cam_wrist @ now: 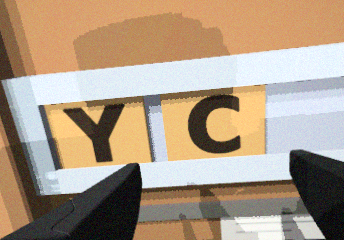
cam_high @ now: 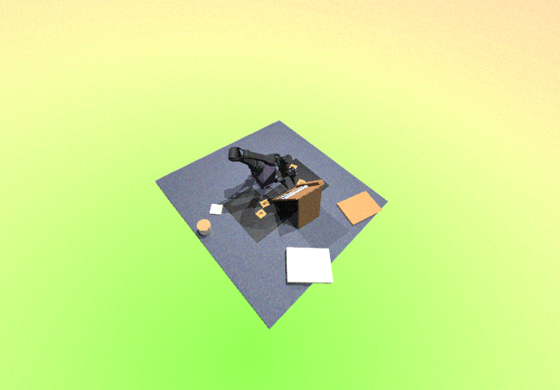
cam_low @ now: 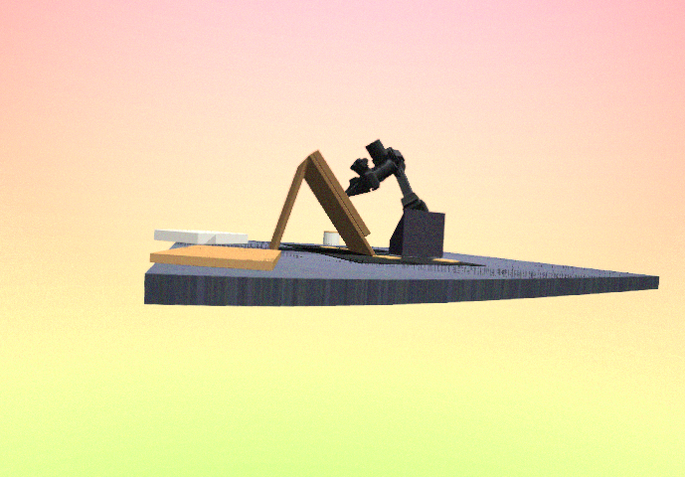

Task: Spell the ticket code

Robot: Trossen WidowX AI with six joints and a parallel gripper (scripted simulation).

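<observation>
The wooden board [cam_high: 309, 209] [cam_low: 334, 205] [cam_wrist: 290, 22] leans like an easel. Its white rail [cam_wrist: 195, 73] holds a Y tile [cam_wrist: 98, 135] by the closed left end and a C tile [cam_wrist: 214, 125] just right of it, with a narrow gap between them. Right of the C the visible channel is bare. My gripper [cam_wrist: 215, 159] [cam_low: 348, 194] is open and empty, its fingertips in front of the rail's lower edge, one below the Y and one right of the C. Part of a white paper [cam_wrist: 252, 229] shows below the rail; its print is unreadable. Loose tiles include one [cam_high: 264, 203] and another [cam_high: 260, 213].
Two more loose tiles, one [cam_high: 293, 166] and one [cam_high: 301, 182], lie on the dark mat [cam_high: 257, 231] beyond the arm. A white card [cam_high: 215, 209] and a round container [cam_high: 203, 227] [cam_low: 330, 238] are at the left. A white slab [cam_high: 309, 265] [cam_low: 199, 236] and an orange slab [cam_high: 358, 208] [cam_low: 213, 256] overlap counter edges.
</observation>
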